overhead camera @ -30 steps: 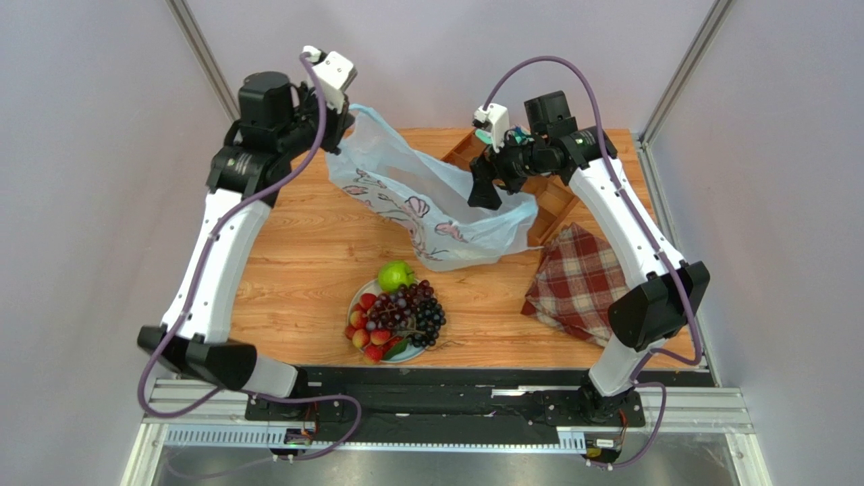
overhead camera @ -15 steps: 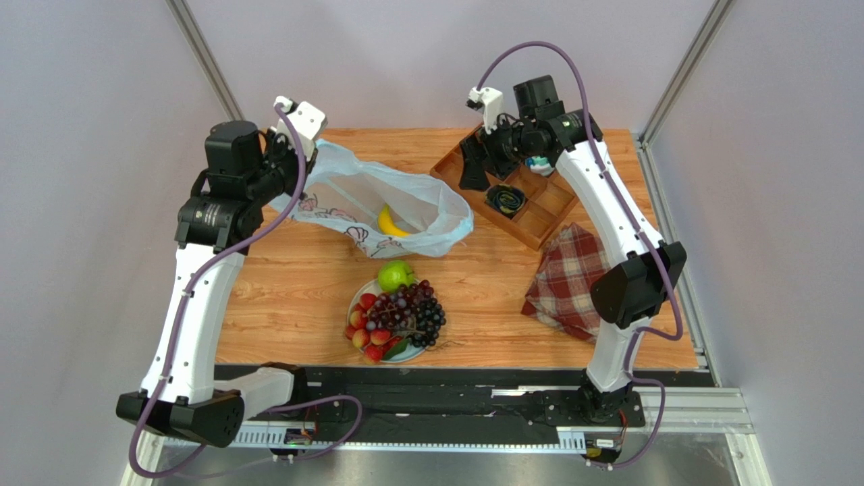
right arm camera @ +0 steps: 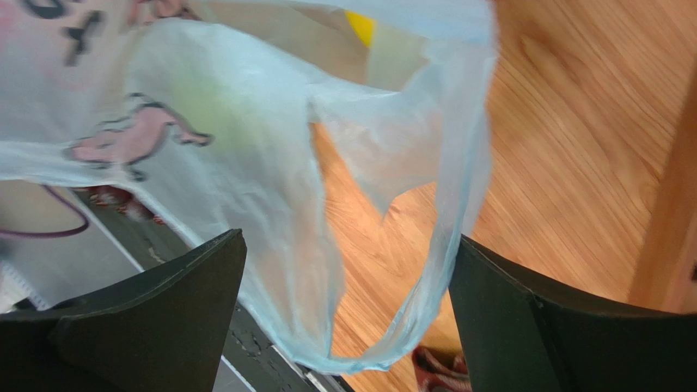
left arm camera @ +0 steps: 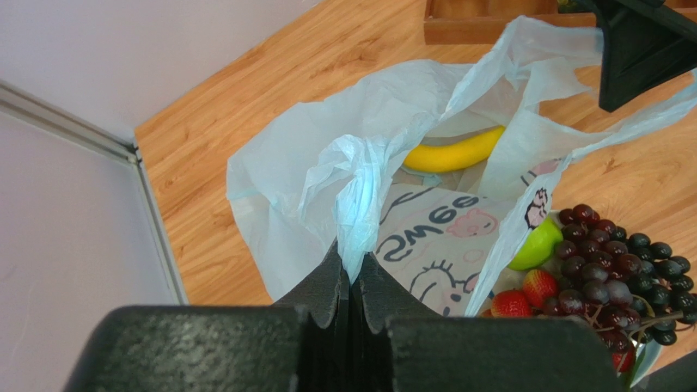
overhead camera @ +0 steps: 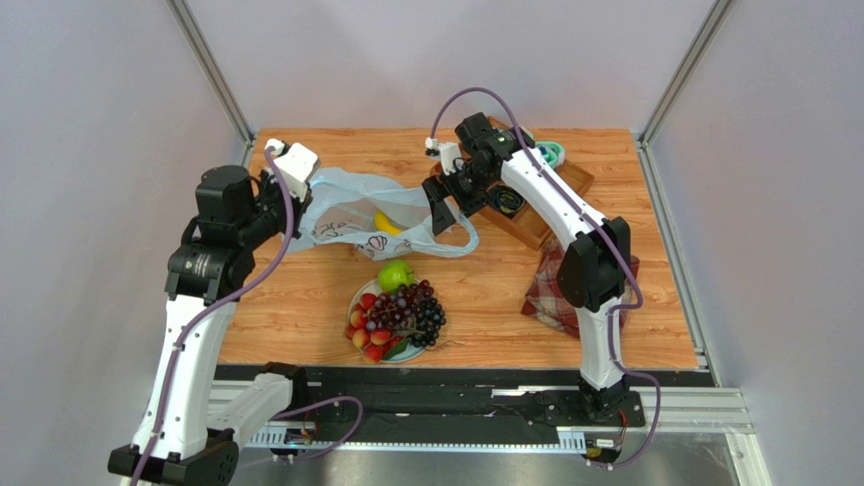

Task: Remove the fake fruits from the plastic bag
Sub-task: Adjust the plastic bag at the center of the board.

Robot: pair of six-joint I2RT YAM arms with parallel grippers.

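The pale-blue plastic bag (overhead camera: pixel 357 215) hangs from my left gripper, its mouth facing right. The yellow banana (overhead camera: pixel 386 223) is inside it and shows in the left wrist view (left arm camera: pixel 454 153). My left gripper (overhead camera: pixel 288 188) is shut on the bag's bunched left end (left arm camera: pixel 357 204). My right gripper (overhead camera: pixel 438 210) is open at the bag's right side. A loop handle (right arm camera: pixel 425 269) hangs between its spread fingers. The green apple (overhead camera: pixel 396 274), purple grapes (overhead camera: pixel 418 309) and red fruits (overhead camera: pixel 369 335) sit on a plate (overhead camera: pixel 355 300) in front of the bag.
A wooden compartment tray (overhead camera: pixel 535 215) stands at the back right, with teal-white socks (overhead camera: pixel 551 154) at its far end. A red plaid cloth (overhead camera: pixel 561 289) lies at the right, beside the right arm's elbow.
The bag has come down from being stretched in the air to hanging lower from my left gripper. My right gripper let go of it, swung to the tray, then came back to the handle. My left arm lowered.
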